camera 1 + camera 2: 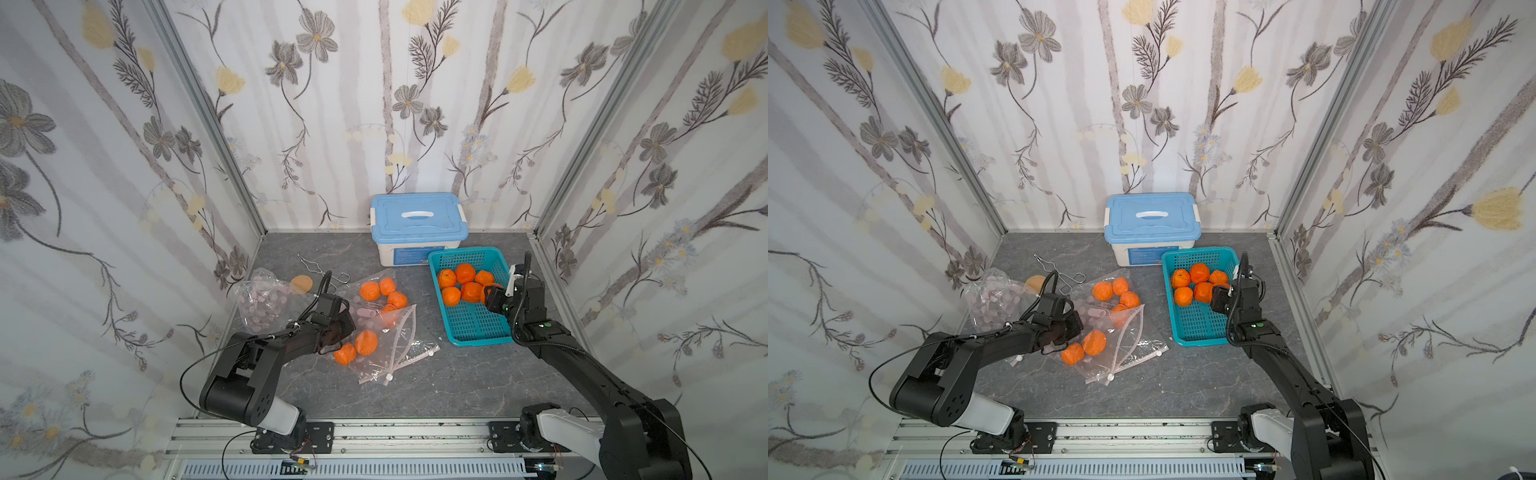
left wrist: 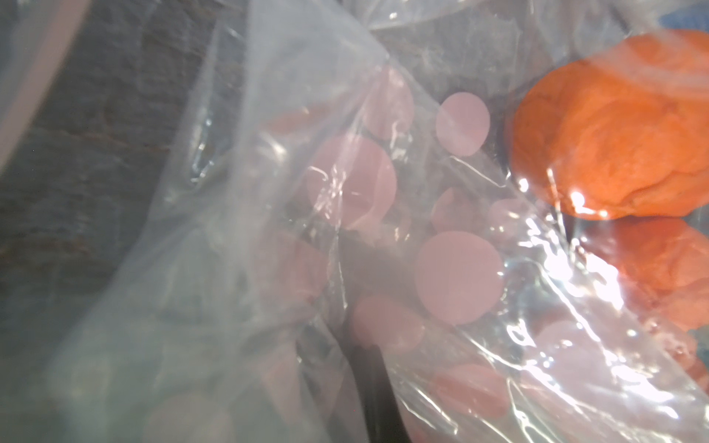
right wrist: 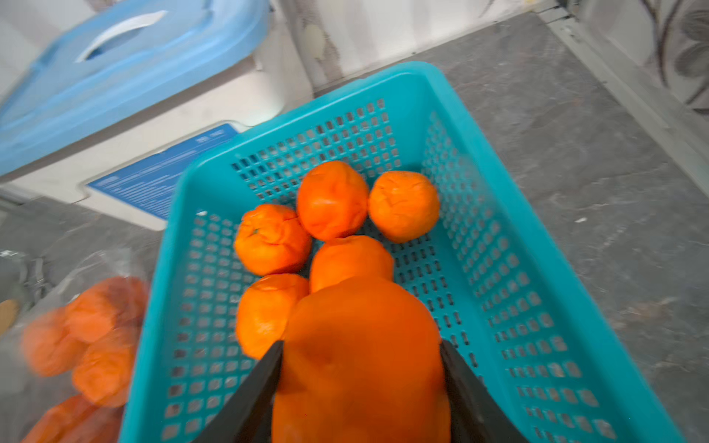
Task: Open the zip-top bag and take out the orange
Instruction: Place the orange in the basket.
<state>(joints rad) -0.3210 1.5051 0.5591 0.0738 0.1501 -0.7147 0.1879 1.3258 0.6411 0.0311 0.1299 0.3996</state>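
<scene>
The clear zip-top bag (image 1: 399, 332) (image 1: 1125, 332) with pink dots lies mid-table, its zip edge hanging loose toward the front. Several oranges (image 1: 366, 341) (image 1: 1094, 342) sit in it, and one orange (image 2: 614, 134) shows through the film in the left wrist view. My left gripper (image 1: 332, 343) (image 1: 1059, 338) (image 2: 368, 353) is shut on the bag's plastic at its left side. My right gripper (image 1: 489, 296) (image 1: 1219, 297) (image 3: 360, 345) hangs over the teal basket (image 1: 473, 328) (image 1: 1200, 328) (image 3: 498, 268), shut on an orange (image 3: 360, 364). Several more oranges (image 1: 457, 282) lie in the basket.
A white box with a blue lid (image 1: 417, 220) stands at the back, touching the basket's far corner. A second dotted bag (image 1: 262, 303), a tan disc (image 1: 301, 284) and a wire clip (image 1: 316, 268) lie at the left. Patterned walls close three sides.
</scene>
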